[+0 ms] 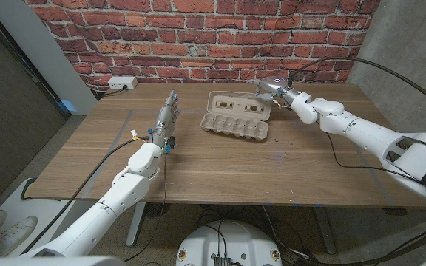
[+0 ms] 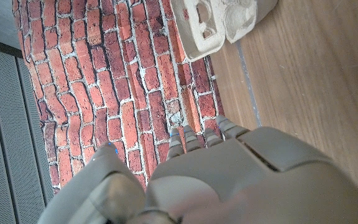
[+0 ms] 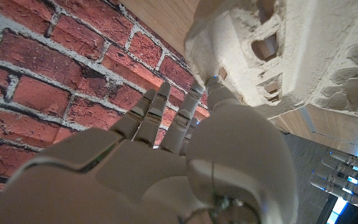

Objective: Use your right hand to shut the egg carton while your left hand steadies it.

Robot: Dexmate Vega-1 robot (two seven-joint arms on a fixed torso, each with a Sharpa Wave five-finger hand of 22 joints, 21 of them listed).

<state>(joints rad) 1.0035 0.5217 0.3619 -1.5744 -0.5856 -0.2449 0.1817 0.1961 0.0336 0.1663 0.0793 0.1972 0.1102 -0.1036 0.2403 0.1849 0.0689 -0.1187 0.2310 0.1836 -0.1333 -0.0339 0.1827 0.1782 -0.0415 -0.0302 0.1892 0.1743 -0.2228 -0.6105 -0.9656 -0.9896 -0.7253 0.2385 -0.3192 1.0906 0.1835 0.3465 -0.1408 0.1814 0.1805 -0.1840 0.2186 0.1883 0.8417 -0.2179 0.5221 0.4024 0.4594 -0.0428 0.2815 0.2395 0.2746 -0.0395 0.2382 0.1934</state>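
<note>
The carton [image 1: 237,117] sits open near the middle of the counter [image 1: 220,166], a bit toward the back, with its lid leaning up and away toward the brick wall [image 1: 198,33]. So the shutting hasn't really happened yet, I'd say we're at the very start of it. As far as I can tell from the head view the cups are empty, no eggs in there, though the wrist views only catch bits of the molded pulp. The right hand [image 1: 270,90] is up at the lid's far right corner, and in the right wrist view its fingers [image 3: 166,109] are stretched out fairly straight and close together, with one tip right at the lid's edge; looks like gripping, with the lid's corner held between thumb and fingers. The left hand [image 1: 167,116] stands on its edge well off to the carton's left, fingers extended forward toward the wall and holding nothing, so it's not steadying anything yet. What's left, as I read it: get the left hand over against the tray, then push the lid over and down with the right. A white power strip [image 1: 123,83] lies at the counter's back left edge by the wall.
</note>
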